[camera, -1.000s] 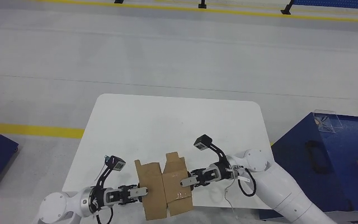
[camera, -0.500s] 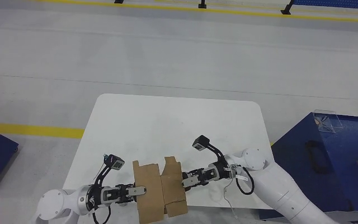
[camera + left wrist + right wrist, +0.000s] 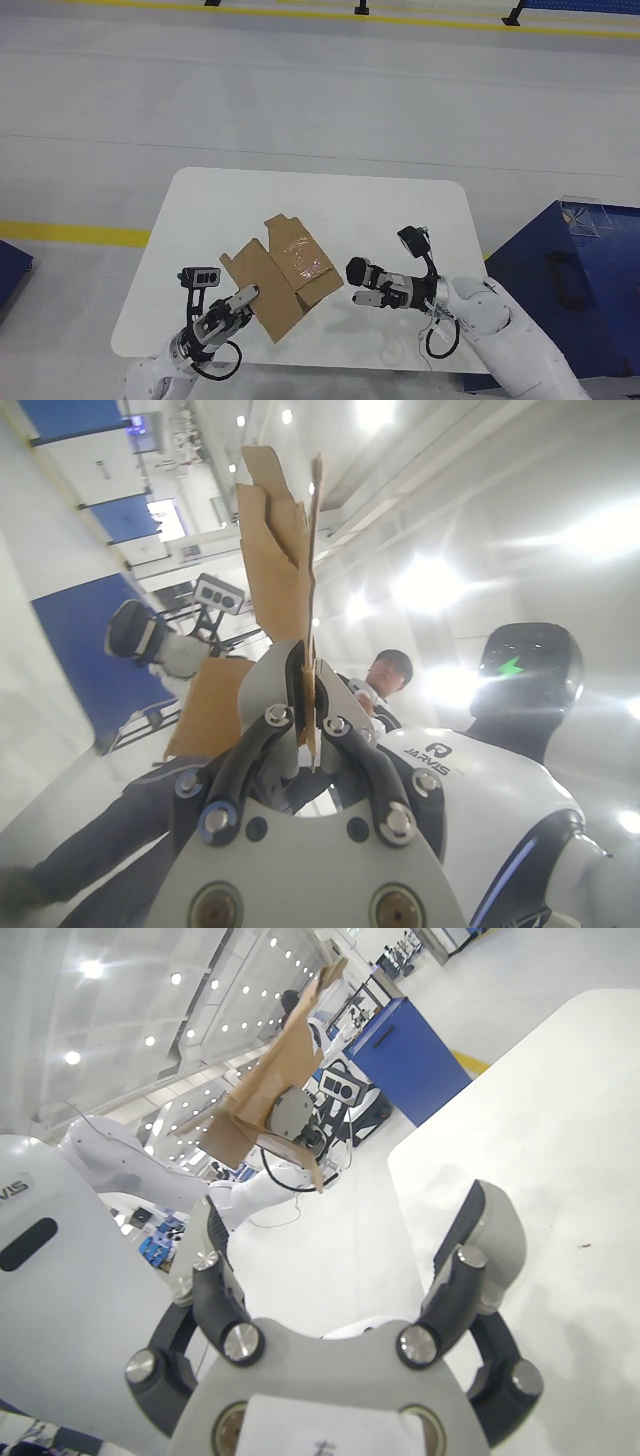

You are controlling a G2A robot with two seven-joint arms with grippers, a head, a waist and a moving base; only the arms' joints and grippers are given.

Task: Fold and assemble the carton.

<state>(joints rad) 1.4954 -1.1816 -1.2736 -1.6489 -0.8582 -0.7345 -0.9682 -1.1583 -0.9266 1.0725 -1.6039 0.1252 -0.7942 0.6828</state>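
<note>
The carton [image 3: 287, 275] is a flattened brown cardboard piece with flaps, held tilted above the white table [image 3: 300, 200]. My left gripper [image 3: 242, 299] is shut on its near lower edge; the left wrist view shows the cardboard edge pinched between the fingers [image 3: 306, 680], with the carton [image 3: 280, 565] rising away from them. My right gripper [image 3: 358, 284] hangs to the right of the carton, a short gap apart, open and holding nothing. From the right wrist view, its open gripper [image 3: 345, 1228] faces the carton [image 3: 280, 1073] farther off.
A blue cabinet [image 3: 570, 270] stands off the table's right side, and another blue cabinet [image 3: 405, 1058] stands beyond the table's left edge. The table's far half [image 3: 330, 205] is bare white surface. A small dark speck [image 3: 583, 1245] lies on the tabletop.
The right gripper let go of the carton, opened and drew back to the right. The left arm swung the carton up from the near edge toward the table's middle.
</note>
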